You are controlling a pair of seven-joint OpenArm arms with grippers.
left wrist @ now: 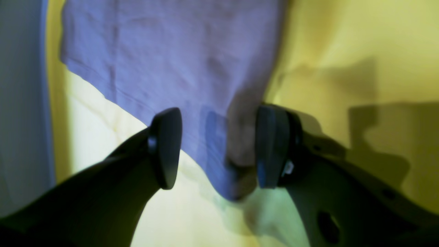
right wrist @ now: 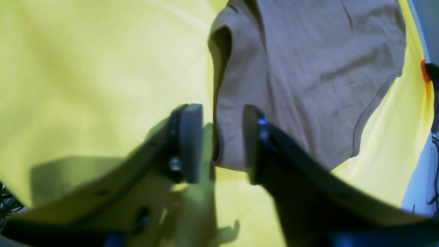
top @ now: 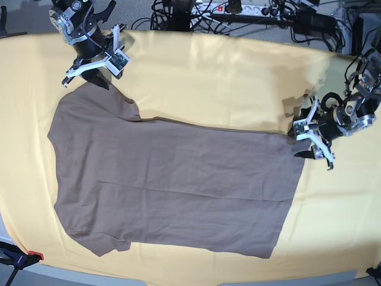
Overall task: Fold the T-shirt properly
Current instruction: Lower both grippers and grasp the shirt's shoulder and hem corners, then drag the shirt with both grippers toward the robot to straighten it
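Both grippers, left (left wrist: 212, 147) and right (right wrist: 223, 144), are standing open astride shirt (top: 172, 185) edges, no readable writing showing.

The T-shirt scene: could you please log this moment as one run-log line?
T-shirt: spread on yellow cloth | left gripper: open astride hem corner | right gripper: open astride sleeve edge | fold: not yet done

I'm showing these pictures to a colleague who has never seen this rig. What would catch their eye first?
First the big taupe T-shirt spread flat across the middle of the bright yellow cloth that covers the table. Next the two arms at opposite ends: the right gripper at the sleeve end, the left gripper at the hem corner, both with jaws apart around a shirt edge. Cables tangle along the far edge.
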